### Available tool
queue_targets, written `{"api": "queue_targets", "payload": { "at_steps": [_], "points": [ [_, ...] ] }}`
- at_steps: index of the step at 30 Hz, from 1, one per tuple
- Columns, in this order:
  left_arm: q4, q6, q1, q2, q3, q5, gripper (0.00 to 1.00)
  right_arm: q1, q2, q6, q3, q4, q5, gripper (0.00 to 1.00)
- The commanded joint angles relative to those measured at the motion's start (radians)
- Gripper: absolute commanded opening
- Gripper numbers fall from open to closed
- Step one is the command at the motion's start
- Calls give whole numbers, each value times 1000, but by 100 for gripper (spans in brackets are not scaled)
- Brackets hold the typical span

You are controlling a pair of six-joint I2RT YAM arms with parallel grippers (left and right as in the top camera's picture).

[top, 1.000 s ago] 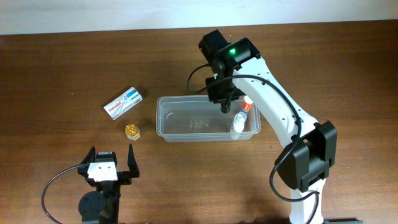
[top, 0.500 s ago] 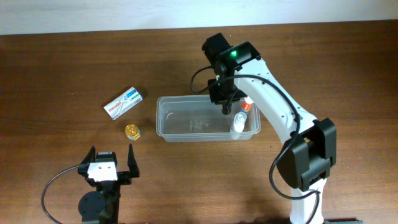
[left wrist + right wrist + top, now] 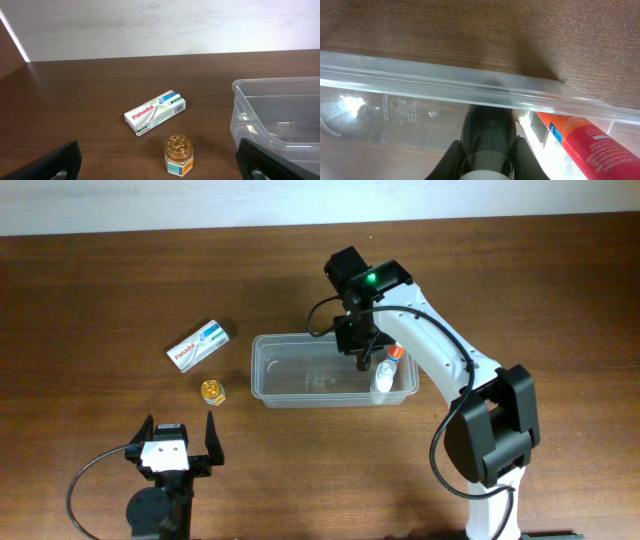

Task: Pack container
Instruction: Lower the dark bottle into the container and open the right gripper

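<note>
The clear plastic container lies at the table's middle. My right gripper is over its right half, shut on a dark bottle with a white end, held just inside the far rim. A white bottle and a red and orange tube lie at the container's right end; the tube also shows in the right wrist view. My left gripper is open and empty near the front edge, as the left wrist view shows.
A white Panadol box and a small jar with a gold lid lie left of the container. Both show in the left wrist view, box and jar, with the container's left end to the right.
My right gripper has moved slightly down toward the container with the dark bottle in it. The left arm has not moved.
</note>
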Motion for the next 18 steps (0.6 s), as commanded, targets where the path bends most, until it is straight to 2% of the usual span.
{"api": "queue_targets", "payload": {
  "at_steps": [1, 18],
  "points": [
    [4, 16, 5, -7, -8, -7, 99, -3, -4, 12, -15, 10, 2, 15],
    [4, 16, 5, -7, -8, -7, 99, -3, -4, 11, -29, 11, 2, 16]
  ]
}}
